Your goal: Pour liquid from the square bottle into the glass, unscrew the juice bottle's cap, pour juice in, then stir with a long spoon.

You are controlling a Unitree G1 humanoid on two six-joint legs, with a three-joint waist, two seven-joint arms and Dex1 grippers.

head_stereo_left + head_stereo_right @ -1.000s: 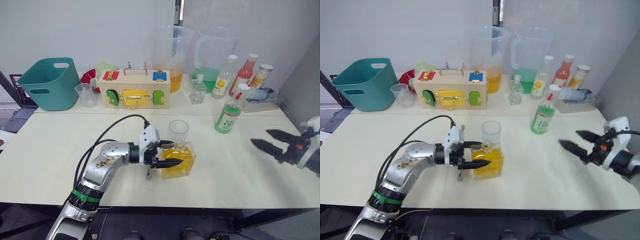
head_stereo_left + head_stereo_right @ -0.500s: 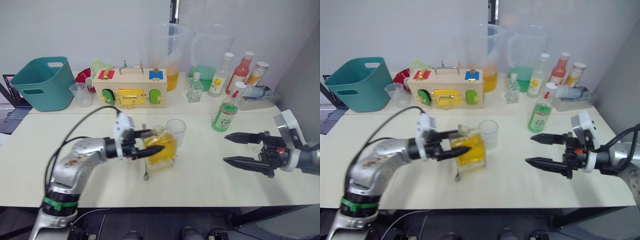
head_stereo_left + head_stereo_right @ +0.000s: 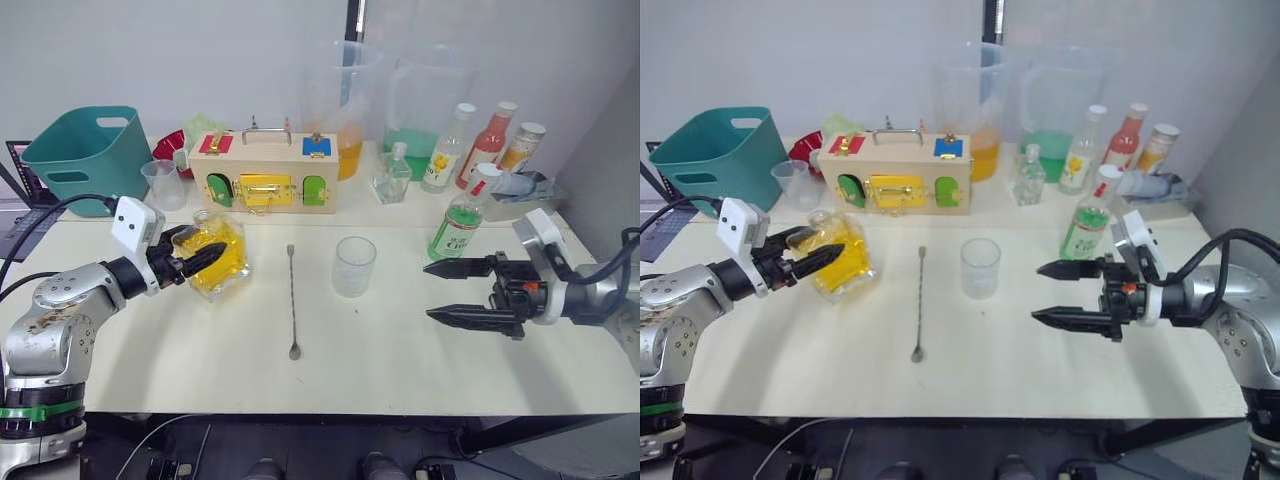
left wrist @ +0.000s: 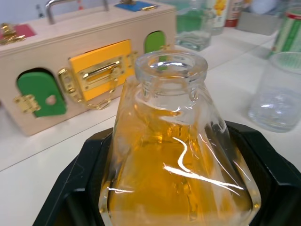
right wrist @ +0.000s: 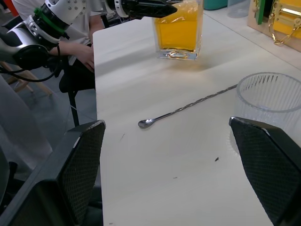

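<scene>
At the left of the pale, smooth desk (image 3: 400, 370), the left pincer (image 3: 196, 262) is closed around the square bottle (image 3: 218, 256), a clear, flat-sided glass flask with a round open neck, its black fingers (image 4: 84, 160) pressed against both sides. The bottle holds bright yellow liquid (image 4: 183, 188) and is tilted, held in the air in front of a wooden box (image 3: 265, 172) with coloured doors and brass latches. Toward the middle, the long spoon (image 3: 292, 300), a thin twisted silver rod with a small bowl at the near end, lies flat on the desk. Just beside it stands the glass (image 3: 354, 266), a clear, straight-sided tumbler, upright and apart from both pincers. Further right, the juice bottle (image 3: 460, 222) stands upright, slim clear plastic with a green-and-white label and its white cap (image 3: 486, 174) on. The right pincer (image 3: 448, 291) hovers near it over the desk, its two black fingers spread wide and holding nothing.
</scene>
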